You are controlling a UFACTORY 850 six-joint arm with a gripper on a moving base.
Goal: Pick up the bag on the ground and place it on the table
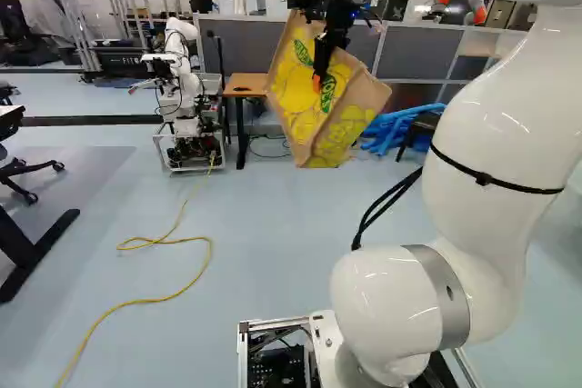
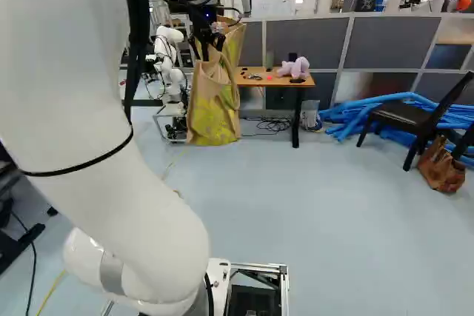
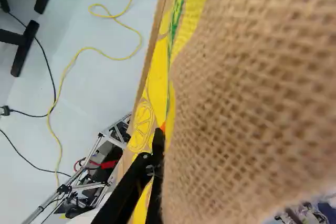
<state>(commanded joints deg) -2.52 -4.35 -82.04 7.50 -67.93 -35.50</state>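
Observation:
My gripper (image 1: 320, 79) is up in the air in the left base view, shut on the tan and yellow burlap bag (image 1: 296, 74), which hangs tilted below and around it. In the right base view the bag (image 2: 211, 112) hangs left of the wooden table (image 2: 250, 82). From the wrist, the bag's coarse cloth (image 3: 252, 77) fills much of the view close beside the gripper (image 3: 159, 136), hiding part of the fingers. Yellow printed cloth shows beyond the fingertips.
A purple plush toy (image 2: 294, 67) and small items lie on the table. Another robot (image 1: 182, 79) stands left of it. Blue tubes (image 2: 381, 112), a black chair (image 2: 411, 118) and a brown bag (image 2: 441, 166) are at the right. A yellow cable (image 1: 173, 293) crosses the floor.

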